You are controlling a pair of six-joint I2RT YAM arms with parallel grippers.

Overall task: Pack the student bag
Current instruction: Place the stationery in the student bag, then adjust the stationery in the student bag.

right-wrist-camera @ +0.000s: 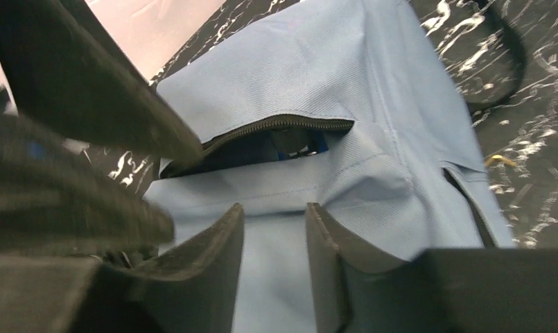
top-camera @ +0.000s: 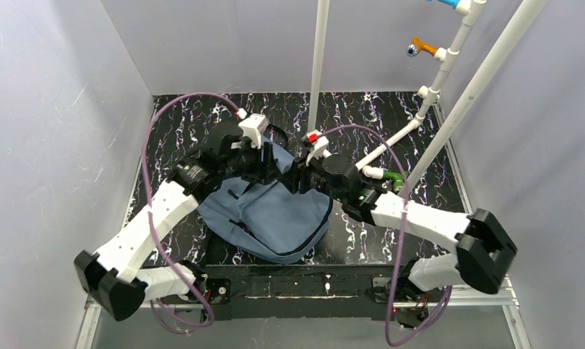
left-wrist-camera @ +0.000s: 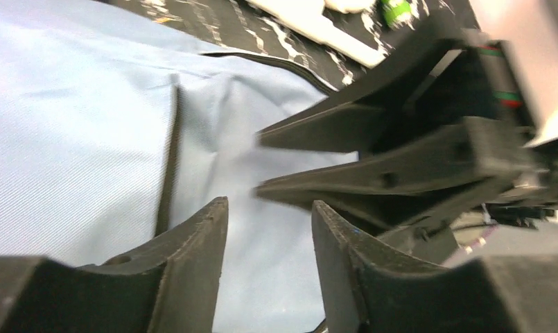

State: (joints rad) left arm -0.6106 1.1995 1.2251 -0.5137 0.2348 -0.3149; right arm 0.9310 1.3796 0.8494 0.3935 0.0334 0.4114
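1. Top external: The student bag [top-camera: 275, 222] lies flat at the centre of the black marbled table [top-camera: 434, 182], its rounded end toward the bottom of the frame. Both arms reach in from the lower corners, elbows bent outward. The left gripper [top-camera: 271, 169] and right gripper [top-camera: 298, 177] meet nearly tip to tip over the bag's upper edge. The state of the jaws cannot be told from this height. White pipes [top-camera: 391, 138] cross the right side of the frame, and purple cables [top-camera: 152, 145] loop off each arm.

2. Left wrist: This view shows both sets of jaws at once. The left gripper [left-wrist-camera: 269, 260] points down from the bottom edge, its fingers [left-wrist-camera: 196, 270] spread with bare blue cloth showing between them. The right gripper [left-wrist-camera: 262, 163] enters from the right, its two fingers also parted, with the tips just above the student bag [left-wrist-camera: 75, 139]. A dark seam [left-wrist-camera: 168, 173] runs down the fabric. A white pipe [left-wrist-camera: 310, 21] lies at the top of the frame.

3. Right wrist: Here the bag's zipper [right-wrist-camera: 276, 126] shows. It is partly undone, with dark lining and a bit of blue visible inside. The right gripper [right-wrist-camera: 274, 260] sits low in the frame, its jaws apart over the student bag [right-wrist-camera: 373, 83]. The left gripper [right-wrist-camera: 89, 97] looms blurred at the left. A black strap [right-wrist-camera: 508, 48] curls on the table at upper right.
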